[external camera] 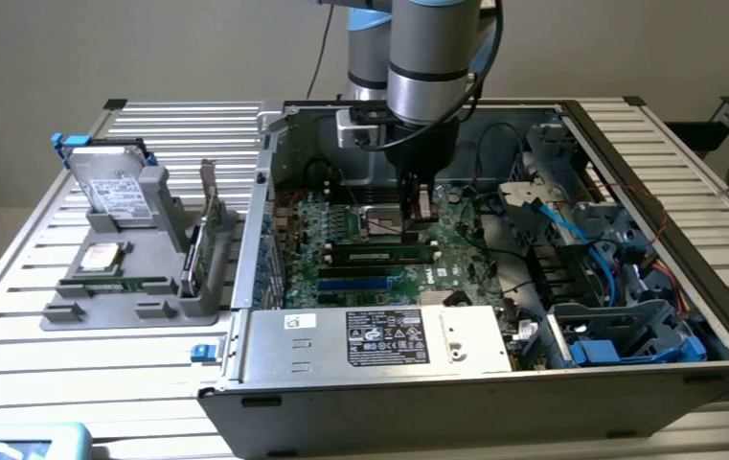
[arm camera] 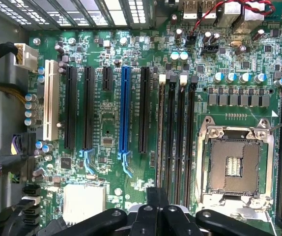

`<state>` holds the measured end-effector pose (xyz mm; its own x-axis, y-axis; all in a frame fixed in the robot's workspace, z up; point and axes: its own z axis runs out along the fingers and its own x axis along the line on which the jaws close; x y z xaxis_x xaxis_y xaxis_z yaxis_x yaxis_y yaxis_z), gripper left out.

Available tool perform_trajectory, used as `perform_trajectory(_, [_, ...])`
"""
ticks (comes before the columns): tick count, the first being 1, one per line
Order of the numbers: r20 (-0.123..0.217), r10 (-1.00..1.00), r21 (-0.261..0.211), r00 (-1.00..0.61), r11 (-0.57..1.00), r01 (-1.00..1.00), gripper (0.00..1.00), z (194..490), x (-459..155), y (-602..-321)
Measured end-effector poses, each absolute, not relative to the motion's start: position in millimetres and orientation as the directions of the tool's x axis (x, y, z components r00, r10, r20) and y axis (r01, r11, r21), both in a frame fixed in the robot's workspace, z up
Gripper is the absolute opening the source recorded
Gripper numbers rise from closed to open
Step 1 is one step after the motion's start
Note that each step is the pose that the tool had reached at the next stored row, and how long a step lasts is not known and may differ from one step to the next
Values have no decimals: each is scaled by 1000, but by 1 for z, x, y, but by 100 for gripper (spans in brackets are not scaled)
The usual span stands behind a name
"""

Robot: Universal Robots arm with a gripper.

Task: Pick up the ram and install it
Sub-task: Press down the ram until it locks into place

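The tool (external camera: 421, 213) hangs inside the open computer case (external camera: 492, 407), low over the motherboard (external camera: 338, 230), on the arm reaching down from above. Its fingers are drawn fully together, and nothing shows pinched between them.

The ram (external camera: 383, 257) sits edge-up in a memory slot on the motherboard, a narrow green stick with dark chips. It lies between the CPU socket (external camera: 383, 226) and the blue expansion slot (external camera: 357, 283). The tool hovers above the board near the stick's end towards the exterior view's right, clear of it rather than touching.

From the wrist view, the closed tool (arm camera: 156, 196) lines up with the ram (arm camera: 159, 137), seen edge-on as a thin pale strip in the memory slot farthest from the CPU socket (arm camera: 234, 164), just beside a black expansion slot (arm camera: 143, 108).

On the worktop (external camera: 83, 383) beside the case stands a grey holder (external camera: 108, 311) with a hard drive (external camera: 115, 187) upright and an expansion card (external camera: 211, 225) on edge.
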<state>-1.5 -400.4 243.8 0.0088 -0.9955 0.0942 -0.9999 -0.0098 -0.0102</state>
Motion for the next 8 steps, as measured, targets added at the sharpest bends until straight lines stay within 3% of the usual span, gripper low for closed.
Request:
perform_trajectory(4, [116,-993,-10,-3,2,-1000,11,243,0,-400])
perform_trajectory(8, [115,-993,-10,-12,11,-1000,11,240,0,-399])
